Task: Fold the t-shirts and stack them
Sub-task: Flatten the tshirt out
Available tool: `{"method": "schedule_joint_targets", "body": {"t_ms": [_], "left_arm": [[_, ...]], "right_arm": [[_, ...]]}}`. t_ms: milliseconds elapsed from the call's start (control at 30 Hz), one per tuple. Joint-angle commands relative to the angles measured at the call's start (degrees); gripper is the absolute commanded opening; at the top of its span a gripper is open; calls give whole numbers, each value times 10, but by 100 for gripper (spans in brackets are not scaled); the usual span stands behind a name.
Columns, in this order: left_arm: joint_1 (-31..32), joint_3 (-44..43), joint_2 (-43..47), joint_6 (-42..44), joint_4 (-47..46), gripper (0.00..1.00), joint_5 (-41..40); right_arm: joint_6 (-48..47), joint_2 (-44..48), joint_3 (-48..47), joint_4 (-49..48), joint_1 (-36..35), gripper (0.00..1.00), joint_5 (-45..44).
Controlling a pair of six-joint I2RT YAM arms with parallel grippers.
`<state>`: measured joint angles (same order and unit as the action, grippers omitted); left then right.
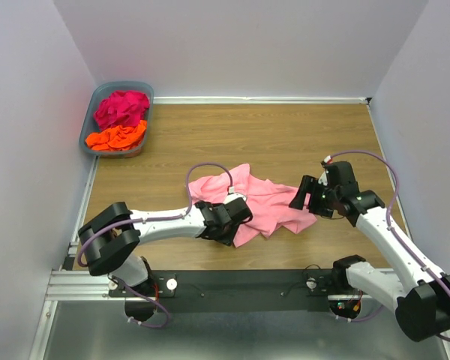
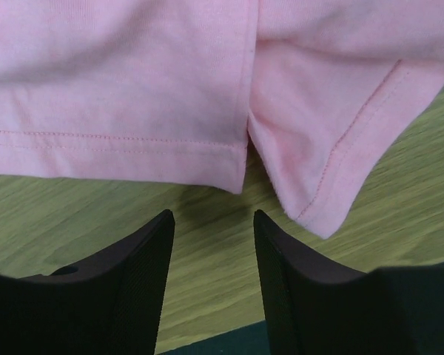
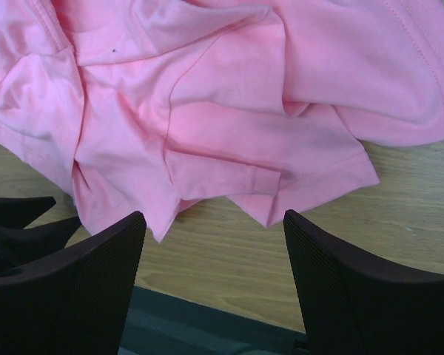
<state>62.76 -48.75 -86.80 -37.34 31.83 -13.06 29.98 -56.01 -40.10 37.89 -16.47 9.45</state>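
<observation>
The light pink t-shirt (image 1: 259, 202) lies crumpled on the wooden table between my two arms. My left gripper (image 1: 240, 217) is open and empty at the shirt's near left edge; in the left wrist view its jaws (image 2: 211, 222) stand just short of a stitched hem (image 2: 133, 140) and a pointed corner (image 2: 318, 214). My right gripper (image 1: 304, 196) is open and empty at the shirt's right edge; in the right wrist view (image 3: 214, 225) the rumpled shirt (image 3: 229, 111) lies just beyond the fingertips. The magenta t-shirt (image 1: 121, 107) and the orange t-shirt (image 1: 117, 138) lie in the basket.
A grey-blue plastic basket (image 1: 91, 120) stands at the far left corner of the table. White walls close in the table on the left, back and right. The black table front edge (image 3: 207, 325) shows near my right gripper.
</observation>
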Motion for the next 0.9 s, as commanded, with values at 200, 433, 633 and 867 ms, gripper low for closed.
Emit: {"method": "schedule_joint_targets", "body": {"t_ms": [200, 433, 633, 867], "left_arm": [[17, -48, -46, 7, -9, 61, -43], [17, -50, -72, 20, -22, 61, -53], [14, -45, -75, 42, -16, 60, -59], [4, -13, -39, 63, -16, 59, -40]], "right_arm": [[18, 16, 14, -12, -2, 83, 14], [25, 21, 12, -12, -3, 83, 17], [32, 28, 17, -13, -4, 83, 20], [39, 33, 21, -15, -3, 83, 19]]}}
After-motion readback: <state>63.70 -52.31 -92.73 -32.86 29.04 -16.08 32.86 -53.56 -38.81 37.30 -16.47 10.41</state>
